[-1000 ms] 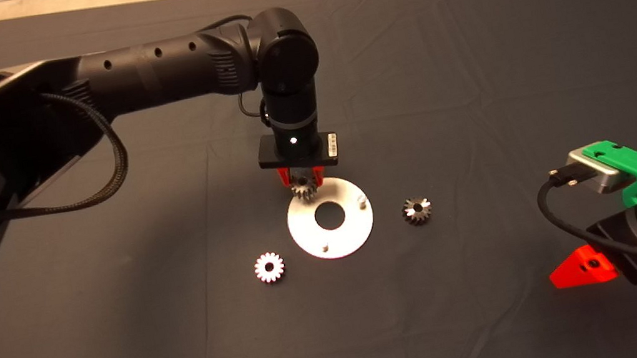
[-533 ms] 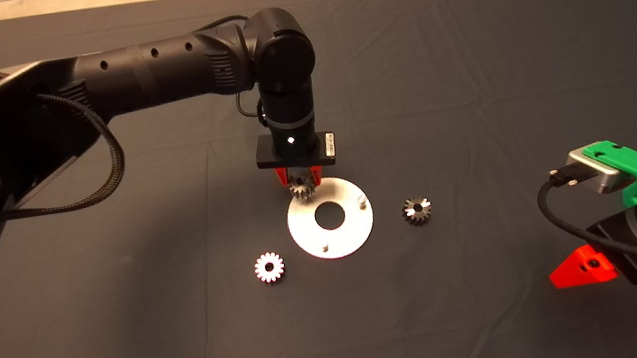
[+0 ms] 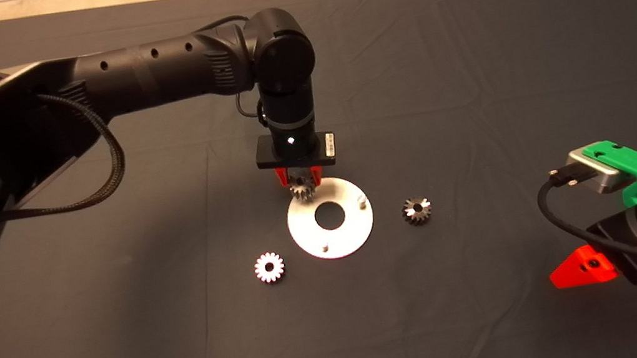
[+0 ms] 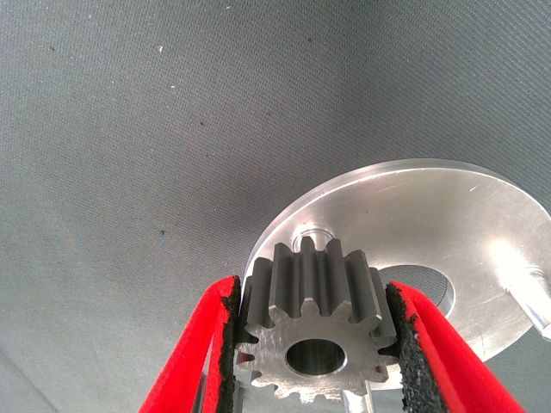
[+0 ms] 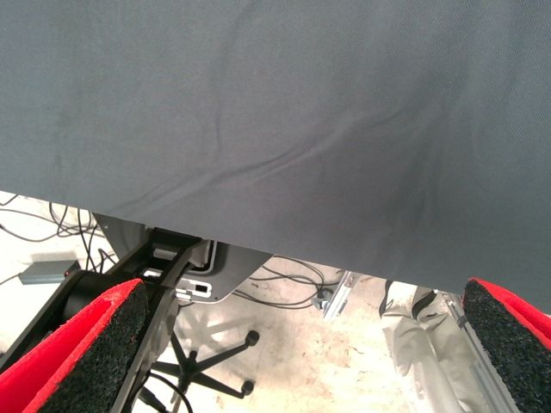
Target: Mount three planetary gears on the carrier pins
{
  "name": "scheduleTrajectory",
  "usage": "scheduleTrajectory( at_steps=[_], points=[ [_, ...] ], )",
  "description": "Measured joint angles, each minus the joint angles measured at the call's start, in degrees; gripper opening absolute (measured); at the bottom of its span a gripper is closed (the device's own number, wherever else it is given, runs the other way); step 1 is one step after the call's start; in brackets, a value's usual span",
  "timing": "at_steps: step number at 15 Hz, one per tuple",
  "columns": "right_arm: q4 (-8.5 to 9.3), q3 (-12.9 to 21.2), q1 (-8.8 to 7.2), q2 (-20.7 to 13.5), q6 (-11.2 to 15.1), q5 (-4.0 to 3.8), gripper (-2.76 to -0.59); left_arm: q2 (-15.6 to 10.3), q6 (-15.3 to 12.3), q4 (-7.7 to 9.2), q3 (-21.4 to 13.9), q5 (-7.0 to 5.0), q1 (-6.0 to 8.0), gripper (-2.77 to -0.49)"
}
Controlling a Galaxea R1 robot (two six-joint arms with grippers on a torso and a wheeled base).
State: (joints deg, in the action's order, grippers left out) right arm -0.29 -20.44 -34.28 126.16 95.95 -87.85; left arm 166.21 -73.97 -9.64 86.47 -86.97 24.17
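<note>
In the head view my left gripper [image 3: 300, 181] hangs over the far-left rim of the white disc [image 3: 353, 232], shut on one planetary gear [image 3: 302, 190]. The left wrist view shows that gear [image 4: 315, 303] clamped between the black pads [image 4: 231, 331], just above the disc [image 4: 405, 215]. One carrier pin [image 4: 307, 235] stands just beyond the gear, and another [image 4: 535, 301] sits further along the rim. Two pins [image 3: 361, 201] [image 3: 325, 245] stand bare in the head view. A pale loose gear [image 3: 269, 267] lies left of the disc and a darker one [image 3: 417, 210] right of it. My right gripper [image 3: 585, 272] waits open at the lower right.
The dark mat [image 3: 464, 56] is wrinkled around the disc. The right wrist view shows the open gripper [image 5: 301, 361] over the mat's edge [image 5: 258, 232], with cables, a chair base [image 5: 211, 370] and a pale bag [image 5: 413, 335] on the floor beyond.
My left gripper and its gear have shifted very slightly toward the far left since a second ago. The loose gears, the disc and the right arm have stayed put.
</note>
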Motion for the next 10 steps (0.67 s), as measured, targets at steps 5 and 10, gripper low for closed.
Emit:
scheduleTrajectory(
  at_steps=[5, 10],
  points=[
    [0.0, 0.0, 0.0, 0.0, 0.0, 0.0, -0.63, 0.1, 0.0, -0.02, 0.0, -0.1, 0.0, -2.25],
    [0.0, 0.0, 0.0, 0.0, 0.0, 0.0, -0.63, 0.1, 0.0, -0.03, 0.0, -0.11, -0.01, -2.25]
  ],
)
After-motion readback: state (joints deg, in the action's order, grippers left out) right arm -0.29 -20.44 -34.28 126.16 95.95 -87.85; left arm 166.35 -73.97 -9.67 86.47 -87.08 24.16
